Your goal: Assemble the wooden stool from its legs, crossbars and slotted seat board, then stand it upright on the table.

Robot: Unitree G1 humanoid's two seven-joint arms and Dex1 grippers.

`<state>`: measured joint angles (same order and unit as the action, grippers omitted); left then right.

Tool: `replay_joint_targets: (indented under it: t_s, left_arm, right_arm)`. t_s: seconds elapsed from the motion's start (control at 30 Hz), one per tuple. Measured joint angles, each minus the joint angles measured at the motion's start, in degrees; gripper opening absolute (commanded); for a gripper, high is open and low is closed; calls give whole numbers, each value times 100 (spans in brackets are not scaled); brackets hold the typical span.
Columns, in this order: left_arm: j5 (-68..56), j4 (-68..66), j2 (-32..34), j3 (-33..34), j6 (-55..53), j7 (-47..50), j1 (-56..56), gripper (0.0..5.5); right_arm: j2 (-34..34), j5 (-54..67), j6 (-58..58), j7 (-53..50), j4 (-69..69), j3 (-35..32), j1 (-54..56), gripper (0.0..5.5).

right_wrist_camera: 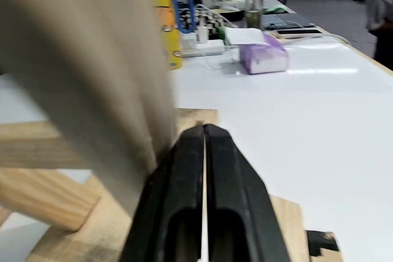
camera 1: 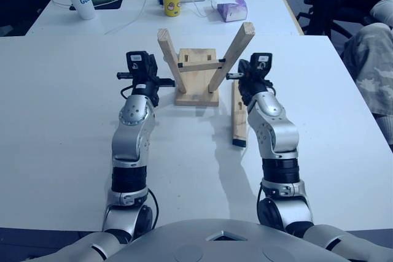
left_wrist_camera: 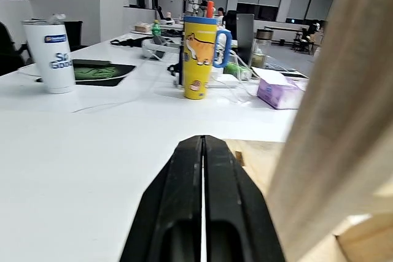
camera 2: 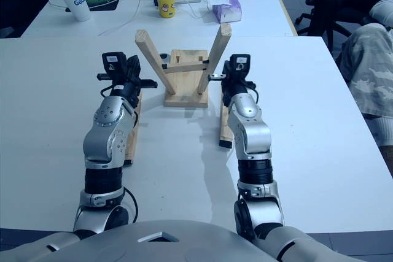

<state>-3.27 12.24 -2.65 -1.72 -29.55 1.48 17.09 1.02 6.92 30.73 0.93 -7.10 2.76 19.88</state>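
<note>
We find one loose leg [camera 2: 129, 151] lying under the left arm. The left gripper [left_wrist_camera: 202, 142], fingers pressed together on nothing, sits just beside the left upright leg [camera 1: 169, 59]. The seat board [camera 1: 196, 90] lies flat near the worktop's [camera 1: 61, 121] far edge, with a crossbar [camera 1: 201, 65] joining its two standing legs. The right gripper [right_wrist_camera: 204, 128], fingers likewise closed and empty, sits beside the right upright leg [camera 1: 232, 56]. A second loose leg [camera 1: 239, 121] lies beside that arm. We judge two legs unfitted. Spread the fingers first, grip a leg mid-length, and steady the board with the other arm.

The head stereo pair looks down over the table [camera 1: 61, 121], while both wrist cameras face forward, close beside the stool [camera 1: 196, 87].
</note>
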Motion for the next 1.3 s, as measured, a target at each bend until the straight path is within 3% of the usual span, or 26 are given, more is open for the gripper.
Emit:
replay_joint_targets:
  t_s: [0.23,0.57,0.83,1.03,1.2,1.3]
  left_arm:
    - [-2,167,-21,-311,-262,-100,-4,1]
    - [84,-118,82,-155,-257,-42,-160,1]
    - [289,-311,169,112,-56,275,-337,1]
    - [289,-310,119,105,18,288,-335,1]
    - [294,-311,112,105,53,293,-332,1]
    - [302,-311,84,105,95,307,-312,1]
  right_arm:
    - [-247,-114,22,41,-27,-3,-65,0]
    - [-294,-305,601,-35,132,58,-57,0]
    - [-689,-708,212,-586,562,-637,61,0]
    - [-804,-189,-1235,-475,348,-1147,2175,0]
    - [-929,668,-1491,-301,85,-1589,4230,0]
    - [-931,928,-1084,-68,199,-1452,4319,0]
